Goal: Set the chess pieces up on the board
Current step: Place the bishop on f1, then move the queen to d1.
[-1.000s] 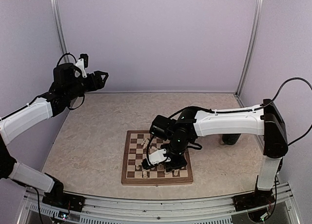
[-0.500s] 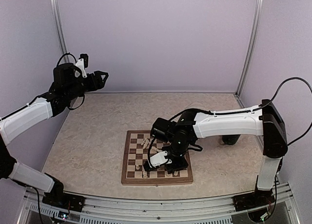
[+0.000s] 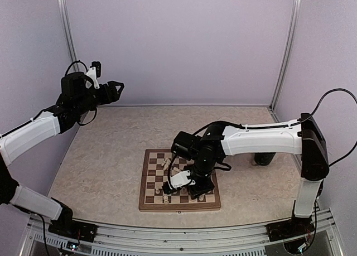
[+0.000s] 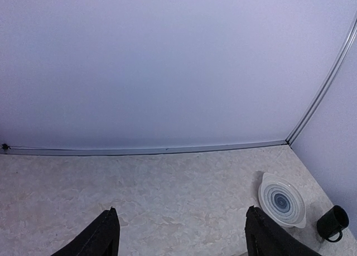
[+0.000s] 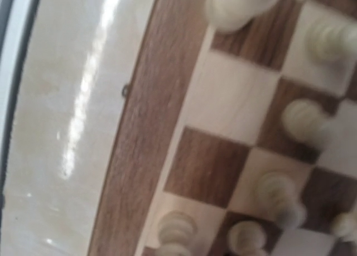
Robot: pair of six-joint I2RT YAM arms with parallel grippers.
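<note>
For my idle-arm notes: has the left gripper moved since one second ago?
No. The left gripper stays at the same place, right of the corner post, high above the table.

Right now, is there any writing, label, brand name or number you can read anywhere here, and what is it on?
No readable text in any view.
The board, chess pieces, plate and mug show no lettering.
The right wrist view is blurred.

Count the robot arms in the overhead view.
2. The left arm is raised over the table at far left; the right arm reaches down over the board. None hidden.
</note>
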